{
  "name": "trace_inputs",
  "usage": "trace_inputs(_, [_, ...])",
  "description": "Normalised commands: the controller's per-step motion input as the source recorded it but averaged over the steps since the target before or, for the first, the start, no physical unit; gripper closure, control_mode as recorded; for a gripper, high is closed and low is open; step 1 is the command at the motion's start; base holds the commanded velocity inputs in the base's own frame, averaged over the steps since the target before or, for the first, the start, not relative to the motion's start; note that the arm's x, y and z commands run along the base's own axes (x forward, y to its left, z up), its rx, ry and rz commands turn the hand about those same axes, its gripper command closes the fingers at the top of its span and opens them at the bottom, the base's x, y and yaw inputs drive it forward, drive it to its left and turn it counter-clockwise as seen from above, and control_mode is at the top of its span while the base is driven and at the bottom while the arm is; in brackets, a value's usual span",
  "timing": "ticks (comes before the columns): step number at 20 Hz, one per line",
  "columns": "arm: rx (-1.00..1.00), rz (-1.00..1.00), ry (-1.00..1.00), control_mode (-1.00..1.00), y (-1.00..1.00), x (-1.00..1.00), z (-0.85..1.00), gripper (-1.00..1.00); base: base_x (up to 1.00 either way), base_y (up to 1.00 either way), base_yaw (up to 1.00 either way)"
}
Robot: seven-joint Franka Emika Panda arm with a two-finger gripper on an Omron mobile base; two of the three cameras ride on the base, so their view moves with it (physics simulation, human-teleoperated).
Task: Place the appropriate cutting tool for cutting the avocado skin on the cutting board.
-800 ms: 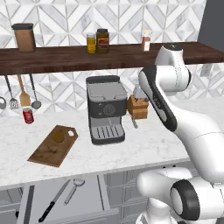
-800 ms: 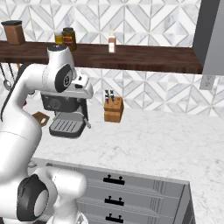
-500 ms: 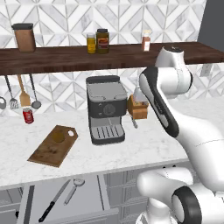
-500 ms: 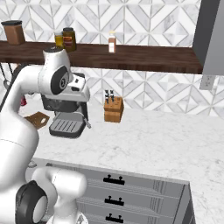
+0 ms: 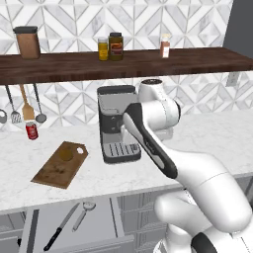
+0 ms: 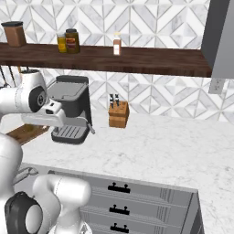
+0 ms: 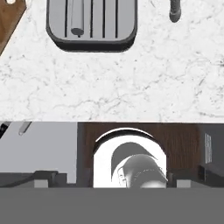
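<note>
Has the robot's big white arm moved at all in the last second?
Yes. In the left base view the arm has swung leftward, now crossing in front of the coffee machine and hiding the knife block.

Knife block [image 6: 118,114] beside coffee machine [image 6: 70,109].

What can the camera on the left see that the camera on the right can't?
The left base view shows the whole cutting board, and the open drawer holding the long knife beside a silver looped tool, plus hanging utensils and a red can.

The right base view shows the knife block and the closed drawers with black handles.

Both share the coffee machine, the shelf jars and the white arm.
</note>
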Motion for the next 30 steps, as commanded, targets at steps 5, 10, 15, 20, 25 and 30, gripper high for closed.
trace_inputs(5, [0.0, -0.07, 0.32, -1.0, 0.84, -0.18, -0.68, -1.0, 0.0, 0.0, 0.0])
trace_inputs(10, [0.0, -0.07, 0.22, -1.0, 0.44, -0.21, -0.7, -1.0, 0.0, 0.0, 0.0])
trace_inputs(15, [0.0, -0.07, 0.17, -1.0, 0.47, -0.26, -0.66, -1.0, 0.0, 0.0, 0.0])
trace_inputs(20, [0.0, -0.06, 0.18, -1.0, 0.48, -0.23, -0.58, -1.0, 0.0, 0.0, 0.0])
trace_inputs(25, [0.0, -0.05, 0.03, -1.0, 0.32, -0.3, -0.5, -1.0, 0.0, 0.0, 0.0])
trace_inputs(30, [0.0, -0.06, -0.08, -1.0, 0.19, -0.34, -0.41, -1.0, 0.0, 0.0, 0.0])
